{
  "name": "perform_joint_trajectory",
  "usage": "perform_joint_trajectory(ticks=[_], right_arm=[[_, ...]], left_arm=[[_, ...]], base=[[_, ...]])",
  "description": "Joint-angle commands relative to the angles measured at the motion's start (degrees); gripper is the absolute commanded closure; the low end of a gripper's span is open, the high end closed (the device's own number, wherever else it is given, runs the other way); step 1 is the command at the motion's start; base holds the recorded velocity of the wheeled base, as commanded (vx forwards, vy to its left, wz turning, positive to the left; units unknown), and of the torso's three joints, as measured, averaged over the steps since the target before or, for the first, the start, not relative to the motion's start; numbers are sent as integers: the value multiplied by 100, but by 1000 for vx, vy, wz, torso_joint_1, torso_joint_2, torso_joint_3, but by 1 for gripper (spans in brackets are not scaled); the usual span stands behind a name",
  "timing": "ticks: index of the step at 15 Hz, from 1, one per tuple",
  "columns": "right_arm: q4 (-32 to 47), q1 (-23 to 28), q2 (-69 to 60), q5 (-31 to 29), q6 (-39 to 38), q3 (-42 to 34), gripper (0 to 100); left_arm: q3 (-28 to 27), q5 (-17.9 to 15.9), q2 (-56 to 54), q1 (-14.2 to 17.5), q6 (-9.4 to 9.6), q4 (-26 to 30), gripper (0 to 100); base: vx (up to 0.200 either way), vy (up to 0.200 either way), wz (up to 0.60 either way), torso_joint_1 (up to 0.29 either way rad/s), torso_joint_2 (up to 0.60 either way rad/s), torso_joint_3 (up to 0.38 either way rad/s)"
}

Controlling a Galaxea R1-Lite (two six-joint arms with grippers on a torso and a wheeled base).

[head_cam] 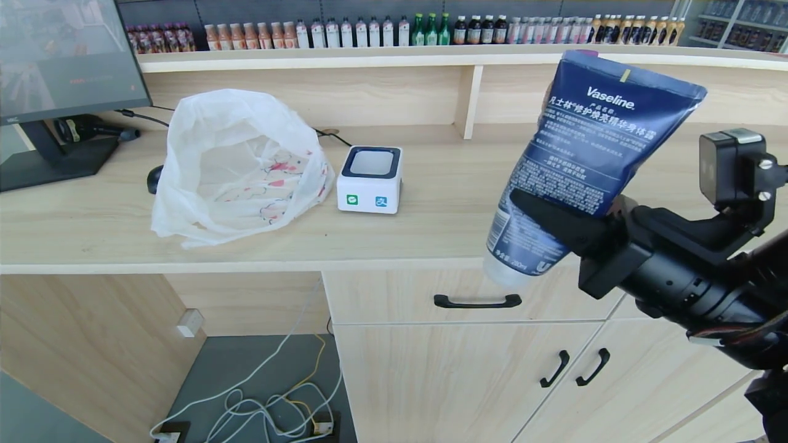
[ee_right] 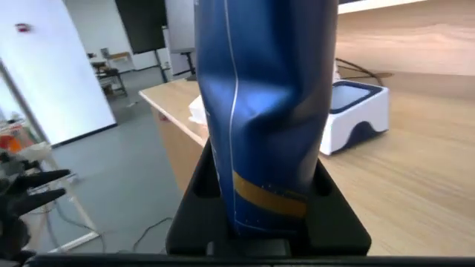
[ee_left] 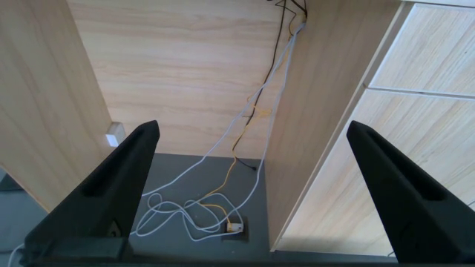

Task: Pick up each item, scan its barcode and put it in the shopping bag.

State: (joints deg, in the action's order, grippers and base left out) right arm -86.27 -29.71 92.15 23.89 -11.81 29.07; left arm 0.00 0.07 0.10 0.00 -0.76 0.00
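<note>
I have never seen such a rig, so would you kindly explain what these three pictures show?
This is a two-armed robot at a shop counter. The wide picture comes from a camera on its head; the other two come from cameras on its wrists. On the counter stand a white shopping bag, a small white scanner and a monitor. The right tool is shut on a blue tube, held up. The left tool hangs open, low, above cables on the floor.
</note>
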Motion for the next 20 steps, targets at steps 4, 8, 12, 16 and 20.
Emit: perform_joint_trajectory(ticks=[4, 8, 12, 16, 20], right_arm=[[5, -404, 84, -1370, 566, -33, 100], [453, -518, -48, -2627, 1559, 72, 100], [515, -448, -127, -3550, 2271, 160, 100], [515, -483, -127, -3963, 2412, 406, 100], [506, -483, -136, -4138, 2544, 415, 100]], left_arm=[[0, 1, 8, 9, -4, 0, 0], [0, 1, 8, 9, -4, 0, 0], [0, 1, 8, 9, -12, 0, 0], [0, 1, 8, 9, -21, 0, 0], [0, 1, 8, 9, -21, 0, 0]], base=[[0, 0, 0, 0, 0, 0], [0, 0, 0, 0, 0, 0], [0, 0, 0, 0, 0, 0], [0, 0, 0, 0, 0, 0], [0, 150, 0, -2, -2, 3]])
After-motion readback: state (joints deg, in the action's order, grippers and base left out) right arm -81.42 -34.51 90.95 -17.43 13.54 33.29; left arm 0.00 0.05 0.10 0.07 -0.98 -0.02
